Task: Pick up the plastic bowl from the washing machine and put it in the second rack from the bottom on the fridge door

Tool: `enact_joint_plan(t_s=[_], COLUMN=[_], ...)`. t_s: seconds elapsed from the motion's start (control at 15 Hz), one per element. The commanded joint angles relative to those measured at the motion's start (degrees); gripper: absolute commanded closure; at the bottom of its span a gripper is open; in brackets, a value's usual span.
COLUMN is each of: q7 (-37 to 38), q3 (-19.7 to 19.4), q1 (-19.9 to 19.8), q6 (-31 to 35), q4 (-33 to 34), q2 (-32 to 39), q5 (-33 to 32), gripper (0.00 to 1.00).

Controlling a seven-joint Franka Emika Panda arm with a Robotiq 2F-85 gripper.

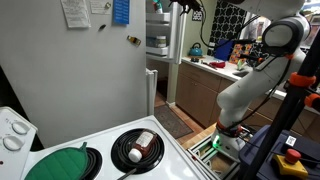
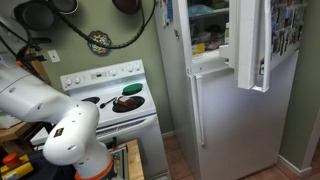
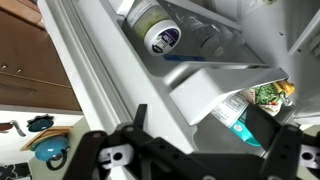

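Note:
The plastic bowl (image 1: 143,143), small and whitish with a red part, lies inside the wide black dish (image 1: 128,158) on the stove's flat white top (image 1: 190,165). It also shows as a red spot in the dish in an exterior view (image 2: 128,90). My gripper (image 3: 200,128) is far from it, raised at the open upper fridge door (image 2: 250,40). Its two black fingers are spread wide with nothing held. Between and behind them is a white door rack (image 3: 200,90) with a teal-tipped packet (image 3: 240,118). In an exterior view the gripper (image 1: 185,6) is at the top edge.
A jar with a white lid (image 3: 160,36) lies in the door rack above. A flat green disc (image 1: 62,163) sits beside the black dish, with round white knobs (image 1: 14,134) behind it. The fridge's white side (image 1: 90,70) stands next to the appliance. A cluttered counter (image 1: 215,62) is at the back.

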Motion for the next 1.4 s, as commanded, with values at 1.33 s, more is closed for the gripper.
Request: enact_joint_plan(t_s=[1.33], q7=[-6.92], q3=[0.69], q1=[-4.29], q6=[0.57], q4=[-8.53], q2=[-8.4], q5=[1.92], gripper=[0.0])
